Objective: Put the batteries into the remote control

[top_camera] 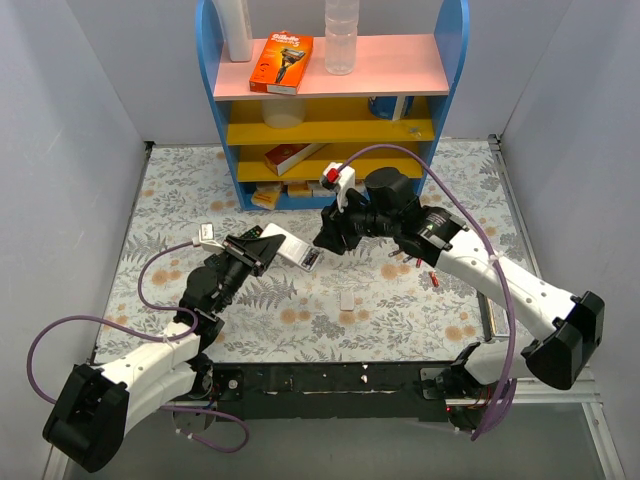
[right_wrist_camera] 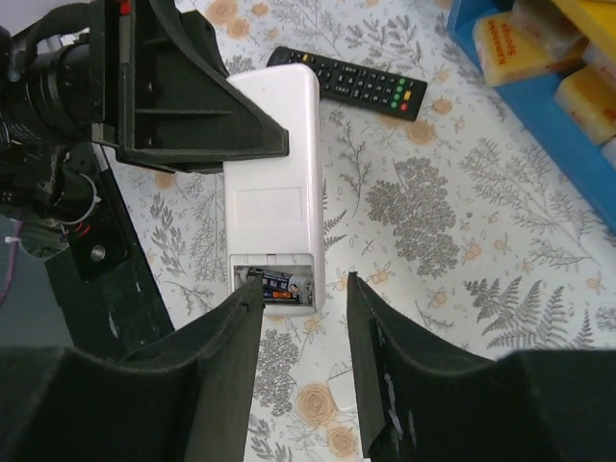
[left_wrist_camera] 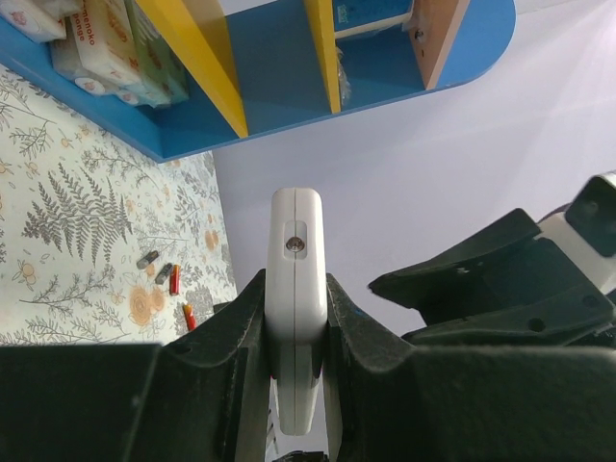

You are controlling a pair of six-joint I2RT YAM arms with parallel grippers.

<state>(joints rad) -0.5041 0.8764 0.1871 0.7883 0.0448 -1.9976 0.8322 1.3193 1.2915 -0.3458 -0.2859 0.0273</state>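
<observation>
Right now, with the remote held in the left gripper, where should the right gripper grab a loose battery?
Across the middle of its body, coming straight down from above. The batteries lie flat on the table as thin cylinders, so fingers closing on the round sides should hold best. The one lying apart from the others looks easiest. The right gripper is open.

Your table [top_camera: 170, 190] under a fern-and-flower print, you have a blue shelf unit [top_camera: 455, 40] standing at its far edge, a black remote [right_wrist_camera: 351, 85] lying flat, a few loose batteries [left_wrist_camera: 174, 279] close together, a small white rectangular piece [top_camera: 347, 299] near the front
</observation>
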